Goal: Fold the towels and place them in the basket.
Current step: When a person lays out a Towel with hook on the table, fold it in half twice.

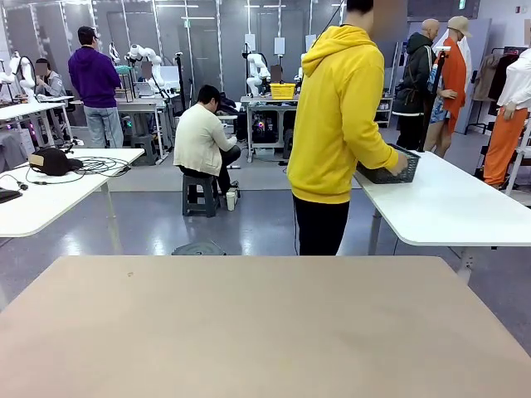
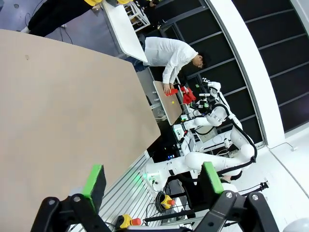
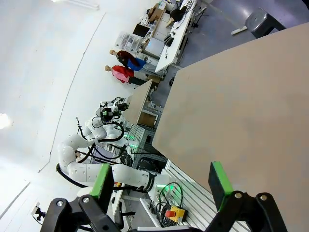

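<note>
A person in a yellow hoodie [image 1: 336,108] stands beyond the far edge of my table, turned away, with a hand on the dark mesh basket [image 1: 390,168] that rests on the white table at the right. No towels are in view. My left gripper [image 2: 152,181] is open, green pads wide apart, nothing between them, hanging over the near side of the beige table [image 2: 58,121]. My right gripper [image 3: 161,181] is likewise open and holds nothing, off the edge of the same table [image 3: 241,101].
The beige table [image 1: 265,323] is bare. A white table [image 1: 448,207] stands at the back right, another white table [image 1: 50,195] with cables and a dark bag at the back left. A seated person [image 1: 203,141] is farther back on a stool.
</note>
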